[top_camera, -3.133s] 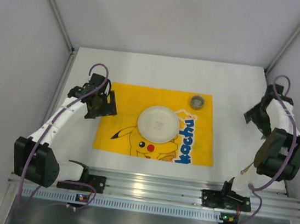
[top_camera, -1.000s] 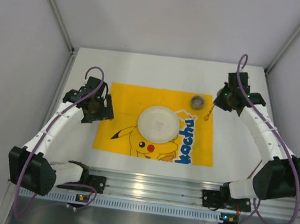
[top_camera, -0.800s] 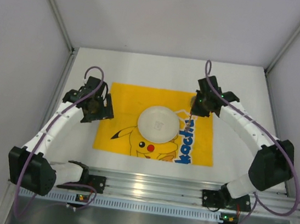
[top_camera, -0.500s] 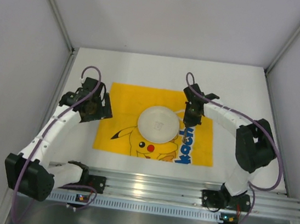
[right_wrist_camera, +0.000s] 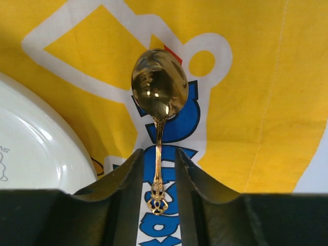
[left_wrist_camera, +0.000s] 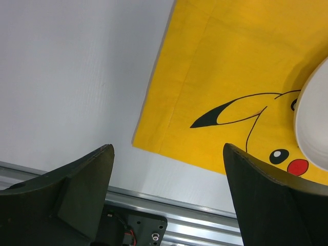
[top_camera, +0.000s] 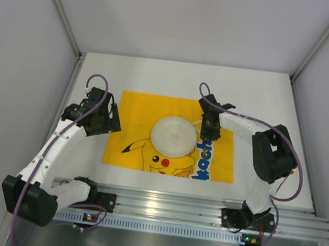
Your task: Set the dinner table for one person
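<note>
Top view: shows the dinner table (top_camera: 158,77) lying under a yellow cloth (top_camera: 136,104), with a white plate (top_camera: 173,136) at the cloth's middle. Puts the right gripper (top_camera: 210,130) just right of the plate and the left gripper (top_camera: 97,120) at the cloth's left edge.

Left wrist: looks past wide-spread fingers (left_wrist_camera: 82,184) onto the cloth's near corner and bare table.

Right wrist: finds the claw slightly open around a gold spoon (right_wrist_camera: 158,97), bowl over the blue lettering beside the plate.

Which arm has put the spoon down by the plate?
Right. The right pincer has let go of the gold spoon beside the plate, over the yellow cloth. The left pincer hangs open and empty at the cloth's left edge.
</note>
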